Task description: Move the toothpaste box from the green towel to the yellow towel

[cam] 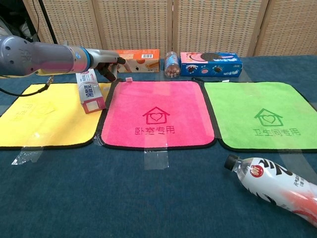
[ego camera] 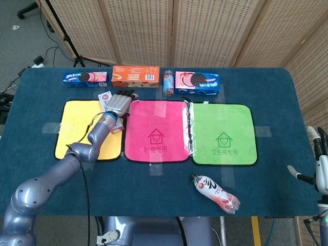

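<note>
Three towels [cam: 156, 114], three snack boxes [ego camera: 136, 76], one toothpaste box [cam: 89, 92], one bottle [cam: 275, 181], one can [cam: 171, 64].

Yellow towel [cam: 44, 119]: matt cloth, prob. terry.

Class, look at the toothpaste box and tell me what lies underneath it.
The toothpaste box rests on the yellow towel, near its right edge. The left hand above it hides part of the box in the head view, so the towel's far corner there cannot be seen.
</note>
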Available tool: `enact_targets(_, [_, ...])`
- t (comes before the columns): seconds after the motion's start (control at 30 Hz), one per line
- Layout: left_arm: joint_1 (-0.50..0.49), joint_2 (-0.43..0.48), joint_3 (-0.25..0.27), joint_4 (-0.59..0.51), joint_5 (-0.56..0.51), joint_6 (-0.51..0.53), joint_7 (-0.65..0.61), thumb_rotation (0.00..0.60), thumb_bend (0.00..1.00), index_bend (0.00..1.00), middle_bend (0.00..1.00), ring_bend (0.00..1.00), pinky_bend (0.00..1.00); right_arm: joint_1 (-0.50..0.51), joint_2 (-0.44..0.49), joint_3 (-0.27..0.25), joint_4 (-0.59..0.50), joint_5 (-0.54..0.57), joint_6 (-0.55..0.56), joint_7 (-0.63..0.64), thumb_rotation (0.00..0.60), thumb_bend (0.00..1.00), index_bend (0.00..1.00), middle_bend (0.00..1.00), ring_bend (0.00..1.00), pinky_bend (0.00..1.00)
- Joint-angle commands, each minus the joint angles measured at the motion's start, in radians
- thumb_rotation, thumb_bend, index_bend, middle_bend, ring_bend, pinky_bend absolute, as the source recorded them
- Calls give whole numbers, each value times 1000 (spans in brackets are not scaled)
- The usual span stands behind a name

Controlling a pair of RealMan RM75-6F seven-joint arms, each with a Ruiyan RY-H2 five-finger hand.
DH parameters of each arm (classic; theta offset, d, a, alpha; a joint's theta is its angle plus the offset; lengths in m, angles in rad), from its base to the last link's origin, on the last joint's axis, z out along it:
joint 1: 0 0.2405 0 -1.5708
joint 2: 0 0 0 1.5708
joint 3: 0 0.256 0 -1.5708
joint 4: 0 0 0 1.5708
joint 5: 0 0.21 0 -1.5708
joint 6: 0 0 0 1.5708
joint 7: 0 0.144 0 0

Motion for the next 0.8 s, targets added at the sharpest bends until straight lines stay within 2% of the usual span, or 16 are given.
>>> enact_targets(0.03, [-13,-33,8,61,-24,-61,1,493,1000,188,0,0,24,2,-2,0,2,1,-4,-1,600,0,0,0,0,0])
enact_targets(0.23, [1,-28,31,100,-28,-116,2,493,1000,239,0,0,24,4,-3,1,3,4,-10,-2,600,0,0,0,0,0])
enact_targets(0.4, [38,14,53,67,-16,-104,0,494,1000,294,39,19,50,3,-3,4,3,8,-11,-3,600,0,0,0,0,0])
enact_targets(0.53, [80,68,50,-14,-10,-66,-25,494,1000,302,48,23,51,2,-2,4,1,9,-11,-2,600,0,0,0,0,0])
enact_targets(0.63, [123,125,49,-111,21,-2,-47,494,1000,303,50,23,51,1,-1,4,-1,6,-11,0,600,0,0,0,0,0])
enact_targets(0.8, [183,215,62,-251,57,42,-77,495,1000,303,50,23,51,-1,4,1,-9,-4,-10,5,600,0,0,0,0,0])
